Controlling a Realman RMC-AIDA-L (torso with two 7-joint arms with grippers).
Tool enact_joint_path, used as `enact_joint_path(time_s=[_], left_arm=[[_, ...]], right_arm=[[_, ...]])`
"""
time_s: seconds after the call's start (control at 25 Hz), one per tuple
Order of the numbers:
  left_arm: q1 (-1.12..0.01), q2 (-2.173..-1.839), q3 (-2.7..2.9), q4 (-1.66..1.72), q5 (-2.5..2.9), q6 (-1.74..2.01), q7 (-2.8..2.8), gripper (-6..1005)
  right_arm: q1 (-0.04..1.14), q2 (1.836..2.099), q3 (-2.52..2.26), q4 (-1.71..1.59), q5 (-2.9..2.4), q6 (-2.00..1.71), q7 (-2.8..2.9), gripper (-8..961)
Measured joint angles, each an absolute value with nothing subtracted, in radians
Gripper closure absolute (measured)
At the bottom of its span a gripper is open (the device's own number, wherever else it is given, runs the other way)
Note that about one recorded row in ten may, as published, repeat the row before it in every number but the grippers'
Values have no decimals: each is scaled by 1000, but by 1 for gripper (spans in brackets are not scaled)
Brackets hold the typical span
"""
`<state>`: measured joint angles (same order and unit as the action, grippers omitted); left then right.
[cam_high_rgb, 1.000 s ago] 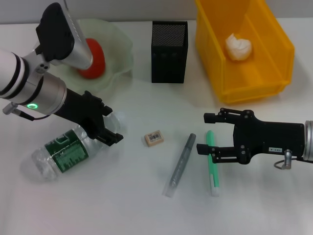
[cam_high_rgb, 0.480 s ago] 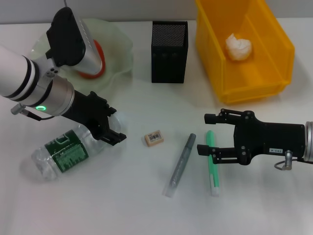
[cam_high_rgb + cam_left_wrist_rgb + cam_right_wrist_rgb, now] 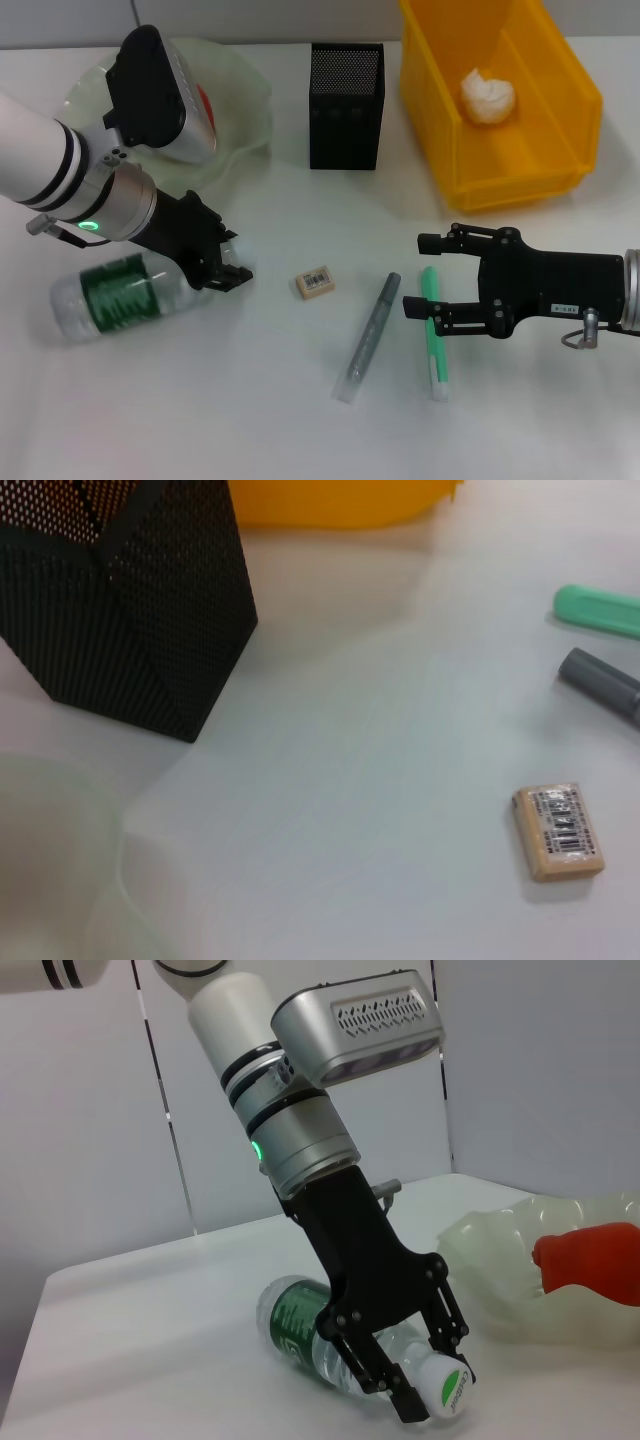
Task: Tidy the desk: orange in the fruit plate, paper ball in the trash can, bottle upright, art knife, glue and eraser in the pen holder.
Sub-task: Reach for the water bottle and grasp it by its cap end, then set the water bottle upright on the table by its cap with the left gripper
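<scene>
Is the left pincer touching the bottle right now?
Touching. The right wrist view shows the left pincer closing around the neck of the lying bottle, just behind its cap, with a finger against the plastic.

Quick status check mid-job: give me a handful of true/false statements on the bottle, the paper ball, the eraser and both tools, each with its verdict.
1. The bottle stands upright. False: it lies on its side.
2. The left tool is closing around the bottle's neck by the cap. True.
3. The paper ball is in the yellow bin. True.
4. The eraser is inside the pen holder. False: it lies on the desk.
5. The right tool holds the green pen. False: it is open, above the pen.
</scene>
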<state>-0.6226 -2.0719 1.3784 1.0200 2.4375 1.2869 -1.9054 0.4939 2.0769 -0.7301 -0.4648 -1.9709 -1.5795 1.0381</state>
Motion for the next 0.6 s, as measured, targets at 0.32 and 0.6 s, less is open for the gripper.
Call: enact_joint_path(time_s=[0.32,0.6], left_arm=[[-634,-2070,1381,1008,2445,1278,-1905,540],[-629,-2069,1362,1039,2426,1296,-1905,551]], right_arm=[[492,2077,-729,-465,-1966,-1581,1039,140],[491,2077,-726,-465,-1965,-1582,1039,140]])
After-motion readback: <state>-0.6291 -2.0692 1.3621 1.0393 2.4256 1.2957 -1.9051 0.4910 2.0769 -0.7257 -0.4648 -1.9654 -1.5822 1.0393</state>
